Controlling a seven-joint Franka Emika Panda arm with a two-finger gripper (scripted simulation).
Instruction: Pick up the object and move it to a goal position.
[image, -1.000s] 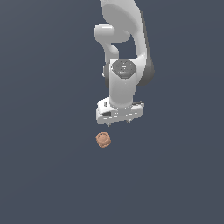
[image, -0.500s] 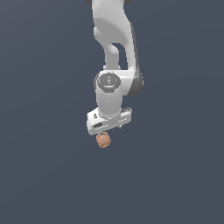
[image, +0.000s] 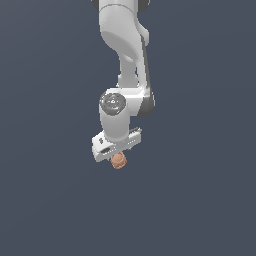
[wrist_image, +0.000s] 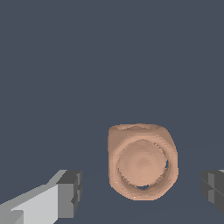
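Plain dark slate-grey ground (image: 45, 200) throughout, unmarked, with no visible edge or horizon in either view.

Exterior view: white arm (image: 122, 45) descending from the top edge, ending in a rounded wrist housing with a flat white gripper body tilted below it. Object (image: 118, 160) directly beneath that body, small, orange-brown, roundish, narrower than the gripper; upper part hidden behind the white bar. Fingers themselves not distinguishable from this angle.

Wrist view: gripper (wrist_image: 142, 190) spread wide, one dark grey fingertip (wrist_image: 70, 192) on a white finger at one side, the other dark fingertip (wrist_image: 214, 188) cut by the frame edge at the opposite side. Object (wrist_image: 142, 162) between the two tips, nearer the cropped one, with clear grey gaps on both flanks; no contact with either pad. Blocky rounded form, ridged raised ring on the facing side around a smooth, shallow centre, small dark pits along the ring's rim.

Object seemingly resting on the ground, though contact not confirmable for lack of shadow. Height of the tips relative to the object not determinable from either view.
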